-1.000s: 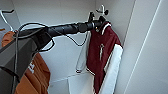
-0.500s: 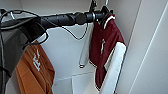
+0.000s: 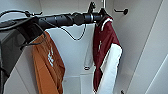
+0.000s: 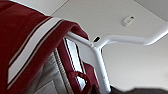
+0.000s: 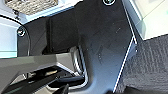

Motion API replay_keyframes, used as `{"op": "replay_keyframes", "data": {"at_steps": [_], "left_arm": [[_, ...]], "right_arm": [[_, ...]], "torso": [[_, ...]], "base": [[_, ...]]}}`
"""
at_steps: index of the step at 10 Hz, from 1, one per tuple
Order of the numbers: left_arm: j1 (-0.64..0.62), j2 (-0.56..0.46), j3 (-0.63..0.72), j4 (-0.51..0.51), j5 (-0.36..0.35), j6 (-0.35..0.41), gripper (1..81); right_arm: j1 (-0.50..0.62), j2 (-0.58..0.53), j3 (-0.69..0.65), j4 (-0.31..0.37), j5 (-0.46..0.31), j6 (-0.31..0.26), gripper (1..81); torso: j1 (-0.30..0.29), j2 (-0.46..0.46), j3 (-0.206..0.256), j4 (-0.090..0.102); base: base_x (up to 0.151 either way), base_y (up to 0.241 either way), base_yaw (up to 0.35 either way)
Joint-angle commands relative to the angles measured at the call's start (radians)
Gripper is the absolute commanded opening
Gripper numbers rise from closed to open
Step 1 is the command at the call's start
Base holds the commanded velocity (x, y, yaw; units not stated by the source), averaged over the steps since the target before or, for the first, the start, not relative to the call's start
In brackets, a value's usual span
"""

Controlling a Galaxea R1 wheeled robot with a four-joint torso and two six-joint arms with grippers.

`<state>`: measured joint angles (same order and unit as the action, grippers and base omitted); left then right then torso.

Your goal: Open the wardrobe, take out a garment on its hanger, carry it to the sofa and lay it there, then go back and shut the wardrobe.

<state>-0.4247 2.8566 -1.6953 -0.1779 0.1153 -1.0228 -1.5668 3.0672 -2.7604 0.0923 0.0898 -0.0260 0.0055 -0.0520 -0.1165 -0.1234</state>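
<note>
Garment [image 3: 105, 47]: you see it hanging inside wardrobe [image 3: 140, 45], orange jacket [image 3: 47, 67] at 9 o'clock.
Left hand [image 3: 96, 15]: at hanger [image 4: 100, 62]; gripping it.

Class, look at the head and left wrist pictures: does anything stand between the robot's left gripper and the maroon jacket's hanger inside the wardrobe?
Nothing visible does. The left gripper is already up at the hanger of the maroon jacket. The orange jacket hangs apart, under the arm, not between them.
</note>
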Motion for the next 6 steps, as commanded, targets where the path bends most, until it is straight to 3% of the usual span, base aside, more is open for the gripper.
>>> {"op": "replay_keyframes", "data": {"at_steps": [1, 2, 6], "left_arm": [[-0.181, 0.003, -0.018, 0.089, -0.074, 0.044, 1.0], [-0.147, -0.017, 0.035, 0.11, -0.083, 0.047, 1.0], [-0.021, -0.106, 0.21, 0.214, -0.238, 0.047, 1.0]], "right_arm": [[0.036, 0.0, 0.003, 0.009, -0.056, -0.002, 81.1], [0.036, 0.001, 0.004, 0.009, -0.056, -0.003, 81.1], [0.041, 0.0, 0.004, 0.009, -0.056, -0.003, 81.1]], "torso": [[0.0, 0.0, 0.0, -0.001], [0.0, 0.0, 0.0, 0.0], [0.0, 0.0, 0.0, 0.0]], "base": [[0.0, 0.0, 0.0], [0.0, 0.0, 0.0], [0.0, 0.0, 0.0]]}}
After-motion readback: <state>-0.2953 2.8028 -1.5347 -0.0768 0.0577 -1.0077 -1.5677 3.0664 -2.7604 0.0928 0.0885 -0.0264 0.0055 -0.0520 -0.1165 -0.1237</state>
